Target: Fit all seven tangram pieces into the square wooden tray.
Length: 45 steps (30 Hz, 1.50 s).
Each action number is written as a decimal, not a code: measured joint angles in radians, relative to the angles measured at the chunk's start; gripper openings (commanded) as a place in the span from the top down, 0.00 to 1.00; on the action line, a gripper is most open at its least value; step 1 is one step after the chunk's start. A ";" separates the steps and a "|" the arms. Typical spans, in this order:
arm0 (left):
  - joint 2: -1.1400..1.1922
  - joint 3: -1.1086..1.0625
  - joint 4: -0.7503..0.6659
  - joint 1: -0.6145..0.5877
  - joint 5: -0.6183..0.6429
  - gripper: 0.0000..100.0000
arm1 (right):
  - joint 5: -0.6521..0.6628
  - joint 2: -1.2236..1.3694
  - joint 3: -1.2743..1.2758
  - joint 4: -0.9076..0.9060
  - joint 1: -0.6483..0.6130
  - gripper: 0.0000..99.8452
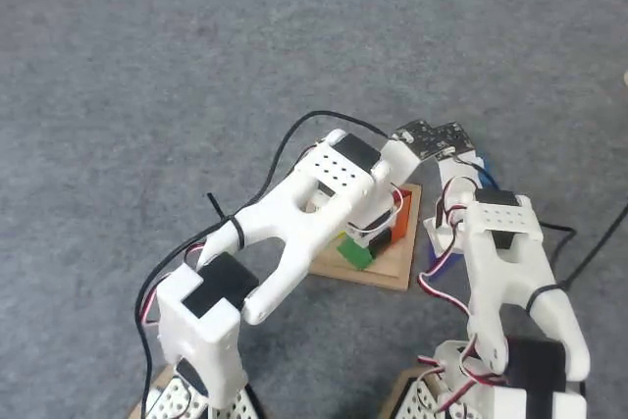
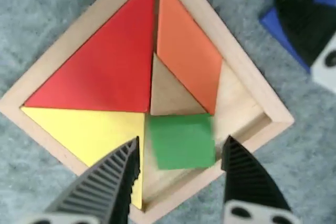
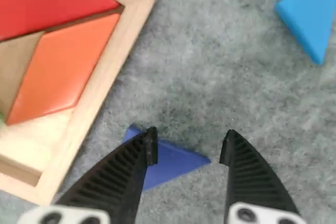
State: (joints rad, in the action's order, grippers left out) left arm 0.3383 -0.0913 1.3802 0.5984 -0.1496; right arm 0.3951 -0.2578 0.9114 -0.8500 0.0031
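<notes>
Grey mat, one tray, two blue pieces

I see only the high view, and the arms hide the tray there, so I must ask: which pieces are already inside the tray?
Observer: Five: red triangle, orange parallelogram, yellow triangle, wood-coloured triangle, green square.
Operator: Where are the other two?
Observer: The dark blue triangle and light blue triangle lie on the carpet, outside the tray.
Operator: Do the right jaws hold one?
Observer: No; they stand open over the dark blue one.
</notes>
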 measured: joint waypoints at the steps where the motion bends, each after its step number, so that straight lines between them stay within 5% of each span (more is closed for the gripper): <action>1: 0.000 0.000 -0.002 0.000 -0.005 0.74 | 0.000 0.000 0.000 0.000 0.000 0.79; 22: 0.012 -0.028 -0.008 -0.083 -0.054 0.75 | -0.035 -0.121 0.000 -0.037 0.109 0.79; 32: 0.012 -0.069 -0.017 -0.215 -0.103 0.75 | -0.040 -0.272 0.037 -0.041 0.110 0.79; 45: 0.002 0.041 -0.002 -0.129 -0.063 0.74 | -0.041 -0.272 0.037 -0.041 0.110 0.79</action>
State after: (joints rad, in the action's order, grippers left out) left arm 0.3399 -0.0499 1.3786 0.4695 -0.2125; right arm 0.3537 -0.5294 0.9482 -0.8915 0.1135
